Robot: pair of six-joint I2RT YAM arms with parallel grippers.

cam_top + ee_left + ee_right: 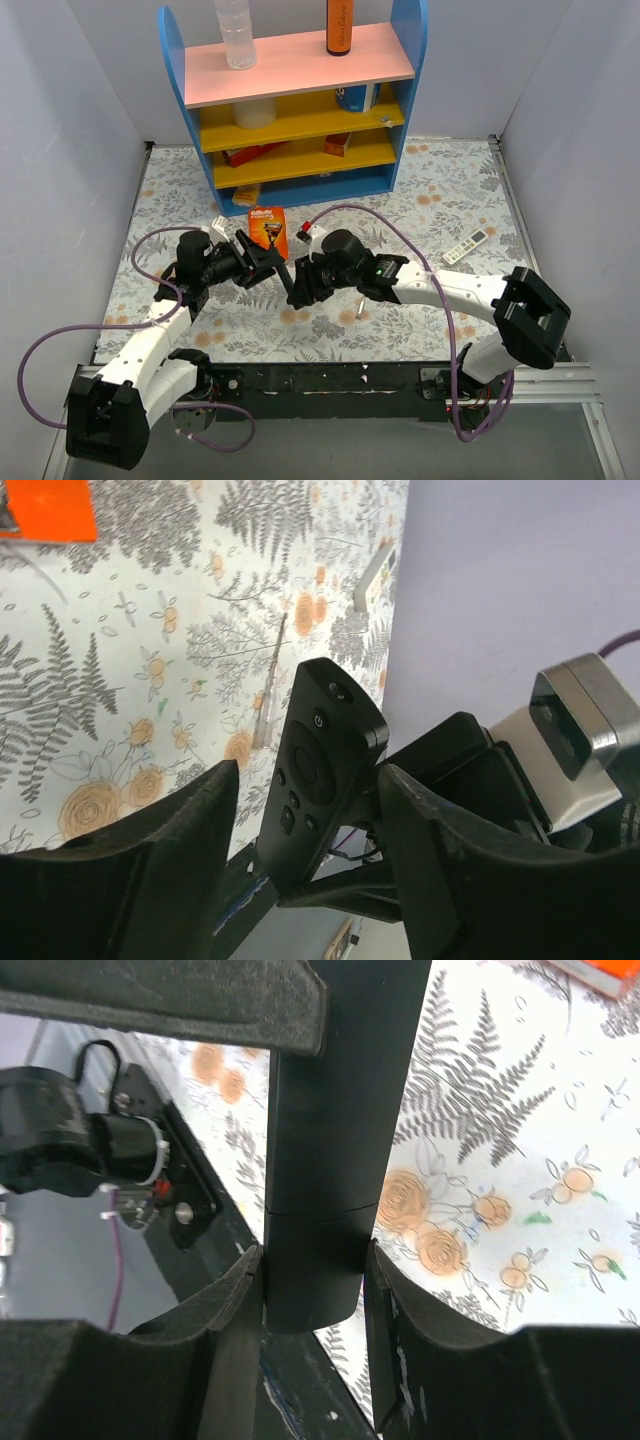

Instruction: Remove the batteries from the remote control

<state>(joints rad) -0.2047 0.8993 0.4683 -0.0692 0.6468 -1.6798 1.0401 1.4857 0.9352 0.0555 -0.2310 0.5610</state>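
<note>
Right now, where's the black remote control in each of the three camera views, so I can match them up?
Top external: the remote control stands tilted, just left of and below the picture's centre.
Left wrist: centre, button side facing the camera, between open jaws.
Right wrist: centre, plain back running top to bottom, its lower end clamped by the jaws.
Shared landmark: the orange package, top left in the left wrist view, top right in the right wrist view.

The remote control, clamped in the right gripper, fills the left gripper's gap. The shelf unit blocks the far side, and open table lies right.
</note>
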